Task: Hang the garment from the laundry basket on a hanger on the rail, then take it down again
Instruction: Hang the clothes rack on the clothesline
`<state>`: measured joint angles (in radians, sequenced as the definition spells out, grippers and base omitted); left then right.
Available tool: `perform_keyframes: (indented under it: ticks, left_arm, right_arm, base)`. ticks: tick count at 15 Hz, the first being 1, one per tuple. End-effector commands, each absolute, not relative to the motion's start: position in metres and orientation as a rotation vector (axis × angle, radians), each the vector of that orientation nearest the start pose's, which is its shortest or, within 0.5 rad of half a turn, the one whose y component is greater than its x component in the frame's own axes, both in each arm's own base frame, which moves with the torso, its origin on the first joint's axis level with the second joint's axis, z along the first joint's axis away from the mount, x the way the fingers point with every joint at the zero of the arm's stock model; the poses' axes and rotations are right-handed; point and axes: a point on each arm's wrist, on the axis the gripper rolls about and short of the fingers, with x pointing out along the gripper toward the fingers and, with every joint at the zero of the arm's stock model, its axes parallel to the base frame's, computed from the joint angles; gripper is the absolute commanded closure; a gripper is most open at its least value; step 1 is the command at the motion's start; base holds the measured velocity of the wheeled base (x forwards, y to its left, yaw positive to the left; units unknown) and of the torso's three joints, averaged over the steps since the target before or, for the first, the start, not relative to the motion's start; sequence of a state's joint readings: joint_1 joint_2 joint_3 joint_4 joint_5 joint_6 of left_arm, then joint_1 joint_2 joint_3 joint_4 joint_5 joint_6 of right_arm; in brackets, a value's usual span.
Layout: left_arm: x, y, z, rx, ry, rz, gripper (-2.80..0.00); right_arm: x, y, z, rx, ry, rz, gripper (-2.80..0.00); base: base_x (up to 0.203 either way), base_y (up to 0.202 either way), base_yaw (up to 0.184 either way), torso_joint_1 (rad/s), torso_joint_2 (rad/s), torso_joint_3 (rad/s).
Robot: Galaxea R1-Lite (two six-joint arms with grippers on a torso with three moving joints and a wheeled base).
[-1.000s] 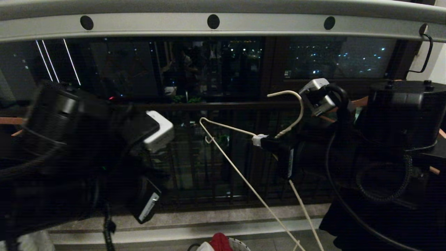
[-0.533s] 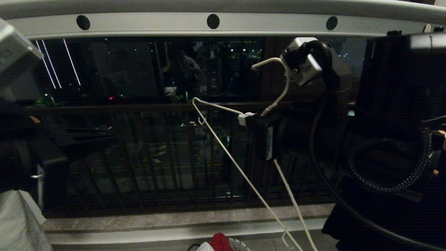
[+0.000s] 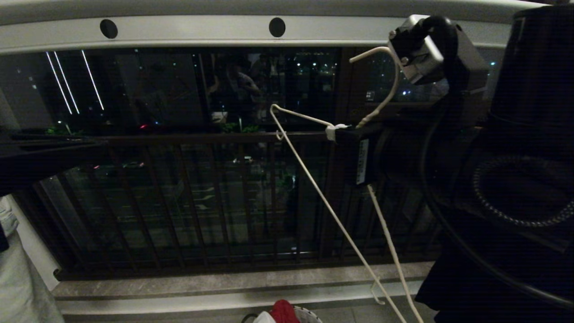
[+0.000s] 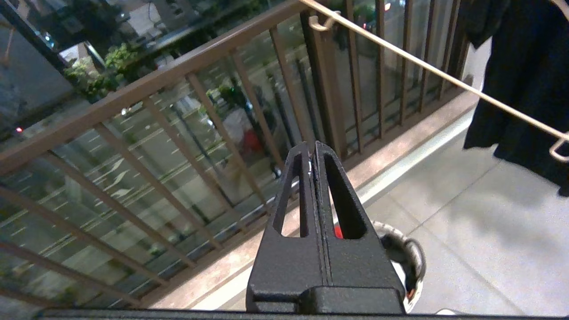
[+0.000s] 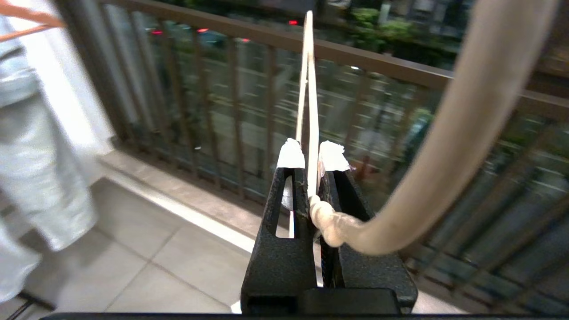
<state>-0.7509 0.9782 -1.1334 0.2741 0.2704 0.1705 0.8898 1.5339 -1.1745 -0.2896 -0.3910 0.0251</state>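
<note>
The thin white wire hanger (image 3: 314,193) hangs bare in my right gripper (image 3: 332,132), which is shut on its twisted neck (image 5: 324,218). Its hook (image 3: 385,76) curves up just under the pale grey rail (image 3: 193,31) with round dark holes. My left gripper (image 4: 311,149) is shut with nothing in it, off to the left of the hanger, and only a dark part of that arm (image 3: 45,154) shows in the head view. The laundry basket (image 3: 309,316) peeks in at the floor below, also seen as a woven rim (image 4: 411,258). A scrap of white cloth (image 3: 264,317) lies in it; whether it is the garment I cannot tell.
A red cloth (image 3: 282,310) sits in the basket. A black garment (image 3: 471,291) hangs at the right, pale clothing (image 5: 40,169) at the left. The dark balcony railing (image 3: 202,188) stands behind the hanger, with a stone kerb (image 3: 224,287) at its foot.
My right gripper has lifted the hanger, bringing its hook up close under the rail. My left arm has swung up and out to the left, leaving most of the head view.
</note>
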Motion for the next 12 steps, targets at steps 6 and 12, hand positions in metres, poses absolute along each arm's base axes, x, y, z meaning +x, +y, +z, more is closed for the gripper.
perform_keyframes:
  ticks: [6,12]
  left_arm:
    - [0.074,-0.061,0.347,0.154,-0.018,-0.479,0.0]
    - [0.073,-0.06,0.348,0.15,-0.025,-0.477,0.0]
  right_arm:
    - [0.172,0.146,0.314,0.026,0.006,0.317,0.0]
    - [0.198,0.126,0.318,0.029,-0.003,0.293,0.0]
  base:
    - [0.0,0.0,0.0,0.0,0.0,0.0]
    - [0.0,0.0,0.0,0.0,0.0,0.0]
